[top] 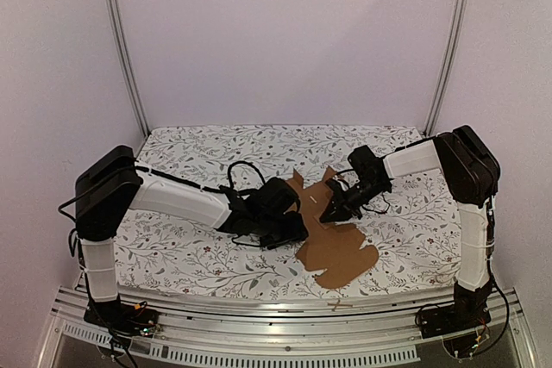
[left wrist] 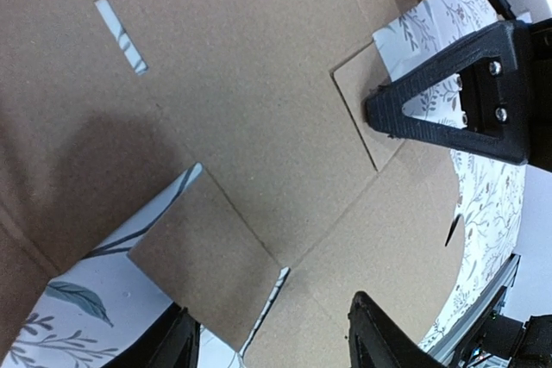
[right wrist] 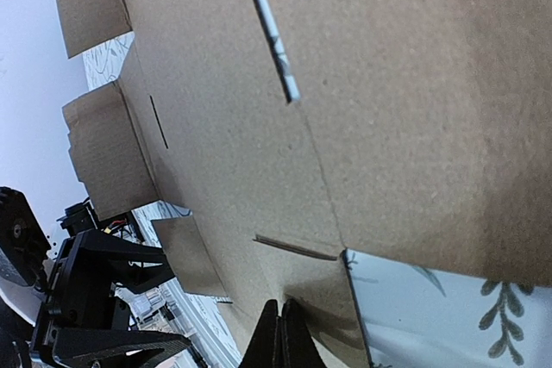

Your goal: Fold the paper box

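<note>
Basically, flat brown corrugated-cardboard paper box (top: pixel 336 247) lay mid-table (top: pixel 198 247). Left pincer (left wrist: pixel 272 312) gaped wide over it; right pincer (right wrist: pixel 280 323) looked pinched on a flap (left wrist: pixel 358 101). Light, stiff, creases easily, so grip flap edges.

You had open table (top: pixel 216 148) behind the cardboard sheet (top: pixel 338 252). Over the sheet's far part, the left pincer (left wrist: pixel 274 333) and right pincer (right wrist: pixel 280 333) crowded close, tips facing, leaving you only a narrow gap between them.

Left hand (top: pixel 289 226) and right hand (top: pixel 331 210) hide part of the paper box (top: pixel 341 252) overhead; wrist views crop it.
</note>
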Tool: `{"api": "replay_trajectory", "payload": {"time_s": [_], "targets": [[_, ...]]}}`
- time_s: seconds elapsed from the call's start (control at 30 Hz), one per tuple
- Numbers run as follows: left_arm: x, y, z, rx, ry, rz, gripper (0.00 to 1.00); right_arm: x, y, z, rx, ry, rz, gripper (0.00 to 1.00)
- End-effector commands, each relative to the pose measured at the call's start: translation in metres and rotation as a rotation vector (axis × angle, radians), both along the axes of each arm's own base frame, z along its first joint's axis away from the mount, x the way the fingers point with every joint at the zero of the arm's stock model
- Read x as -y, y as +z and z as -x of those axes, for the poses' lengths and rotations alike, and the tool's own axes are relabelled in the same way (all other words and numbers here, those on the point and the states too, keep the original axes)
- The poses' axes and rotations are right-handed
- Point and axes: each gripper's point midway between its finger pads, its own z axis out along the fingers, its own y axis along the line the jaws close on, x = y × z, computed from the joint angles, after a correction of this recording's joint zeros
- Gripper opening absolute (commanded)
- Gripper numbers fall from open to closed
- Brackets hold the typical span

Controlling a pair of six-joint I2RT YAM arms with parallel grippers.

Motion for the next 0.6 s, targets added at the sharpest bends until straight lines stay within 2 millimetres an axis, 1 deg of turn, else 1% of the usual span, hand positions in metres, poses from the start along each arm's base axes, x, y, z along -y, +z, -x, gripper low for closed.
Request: {"api": "replay_trajectory", "payload": {"time_s": [0.0, 0.17, 0.23, 0.3, 0.57], "targets": [[0.024, 0.028, -0.020, 0.088, -0.017, 0.094, 0.58, 0.030, -0.057, 0.020, -0.090, -0.027, 0.196, 0.00], [0.031, 0.037, -0.024, 0.110, -0.028, 0.106, 0.58, 0.030, -0.058, 0.020, -0.093, -0.027, 0.194, 0.00], [0.033, 0.038, -0.025, 0.112, -0.032, 0.106, 0.58, 0.030, -0.058, 0.020, -0.094, -0.028, 0.192, 0.00], [0.035, 0.035, -0.025, 0.108, -0.041, 0.102, 0.58, 0.031, -0.058, 0.019, -0.096, -0.030, 0.190, 0.00], [0.040, 0.012, -0.030, 0.076, -0.055, 0.082, 0.58, 0.032, -0.058, 0.019, -0.102, -0.034, 0.184, 0.00]]}}
